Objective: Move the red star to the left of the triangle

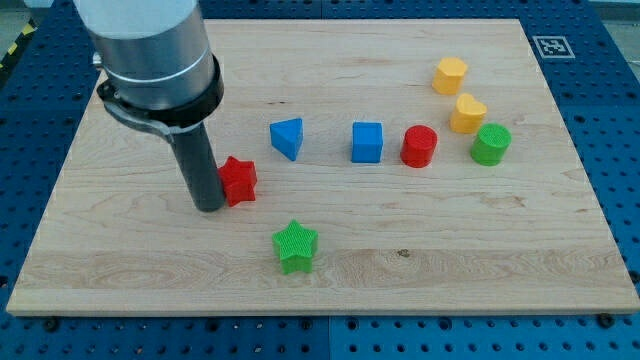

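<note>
The wooden surface (330, 270) fills most of the view, and the arm (155, 60) stands large over its upper left part, a grey drum narrowing to the dark rod; there are no jaws on this rig, so nothing opens or shuts, and all work falls to my tip (210, 207), which rests on the surface touching, or very nearly touching, the left edge of the red star (239, 180). The star lies left of centre, with the blue triangle (287, 137) just up and to its right, apart from it. Further right sit the blue cube (367, 142), the red cylinder (419, 146), a green cylinder (490, 144) and two yellow blocks, one near the top (450, 75) and one heart-like (467, 114); a green star (295, 246) lies below the centre. The red star looks small, light and rigid, likely plastic, so it should slide readily on the smooth wood but may spin if pushed off-centre, since its points give an uneven face. There is no taking hold of it; I judge the best contact is in a notch between two points, in line with its middle. It already lies left of the triangle though lower, so only a short nudge toward the view's top seems needed, from below, and whether the tip truly touches now is hard to tell behind the rod
</note>
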`<state>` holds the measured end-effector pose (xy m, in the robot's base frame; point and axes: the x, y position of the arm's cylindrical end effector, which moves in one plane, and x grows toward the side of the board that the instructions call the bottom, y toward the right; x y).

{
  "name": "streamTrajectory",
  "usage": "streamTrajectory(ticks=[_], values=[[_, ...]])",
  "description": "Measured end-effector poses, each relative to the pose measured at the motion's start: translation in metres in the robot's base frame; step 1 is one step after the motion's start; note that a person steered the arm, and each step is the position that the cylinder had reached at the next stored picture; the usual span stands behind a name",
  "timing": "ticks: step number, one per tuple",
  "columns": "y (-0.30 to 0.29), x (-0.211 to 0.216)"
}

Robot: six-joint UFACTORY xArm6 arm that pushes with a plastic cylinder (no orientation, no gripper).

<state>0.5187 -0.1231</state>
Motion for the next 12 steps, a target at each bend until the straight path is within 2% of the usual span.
streamTrajectory(ticks=[3,6,7,9,12], values=[[0.017,0.007],[0.018,-0.043],[0.020,-0.027],[0.070,-0.029],[0.037,-0.048]])
